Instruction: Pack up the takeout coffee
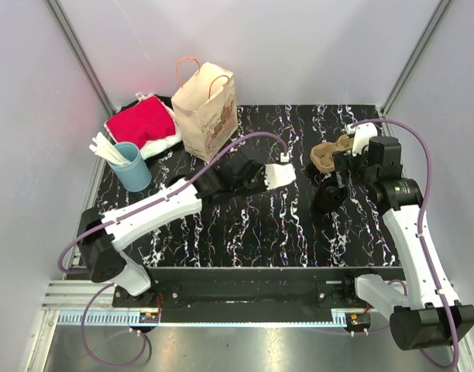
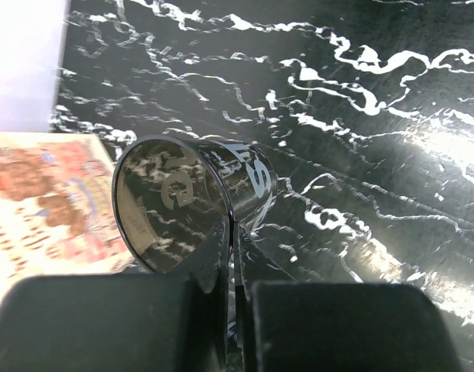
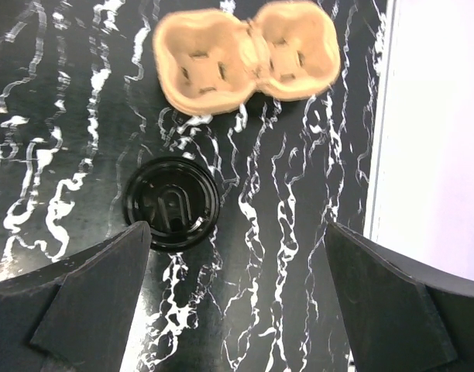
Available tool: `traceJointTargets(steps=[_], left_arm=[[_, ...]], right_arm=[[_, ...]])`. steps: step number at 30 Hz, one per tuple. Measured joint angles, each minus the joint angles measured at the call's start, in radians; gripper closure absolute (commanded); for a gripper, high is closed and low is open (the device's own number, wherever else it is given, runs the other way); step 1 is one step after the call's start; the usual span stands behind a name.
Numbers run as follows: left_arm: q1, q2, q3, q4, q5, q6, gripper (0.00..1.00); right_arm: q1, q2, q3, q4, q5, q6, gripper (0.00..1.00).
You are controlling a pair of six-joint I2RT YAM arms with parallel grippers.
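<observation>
A black coffee cup (image 2: 255, 177) with white lettering lies tilted, its open mouth facing the left wrist camera. My left gripper (image 2: 234, 240) is shut on its rim, one finger inside and one outside. In the top view the left gripper (image 1: 235, 177) sits mid-table, in front of the brown paper bag (image 1: 210, 112); the cup is hard to make out there. A black lid (image 3: 173, 203) lies flat on the table, just below the pulp cup carrier (image 3: 245, 58). Above the table, my right gripper (image 3: 237, 232) stands wide open with nothing in it, its left finger beside the lid.
A blue cup of white stirrers (image 1: 128, 164) stands at the left. Behind it is a red cloth on a white tray (image 1: 140, 122). The bag (image 2: 43, 201) stands close on the left of the held cup. The right wall (image 3: 438, 116) runs near the carrier (image 1: 326, 157).
</observation>
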Motion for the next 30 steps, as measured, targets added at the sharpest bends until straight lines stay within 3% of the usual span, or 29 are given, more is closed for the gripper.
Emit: traceJointTargets(steps=[13,27,30], left_arm=[[-0.005,0.186,-0.075,0.174,0.007,-0.069,1.00],[-0.005,0.315,-0.070,0.251,0.002,-0.072,1.00],[-0.005,0.321,-0.069,0.260,-0.003,-0.072,0.93]], right_arm=[[-0.021,-0.013,-0.063,0.068,0.031,0.038,0.00],[-0.022,-0.028,-0.083,0.081,0.036,0.043,0.00],[-0.022,-0.028,-0.083,0.082,0.036,0.043,0.00]])
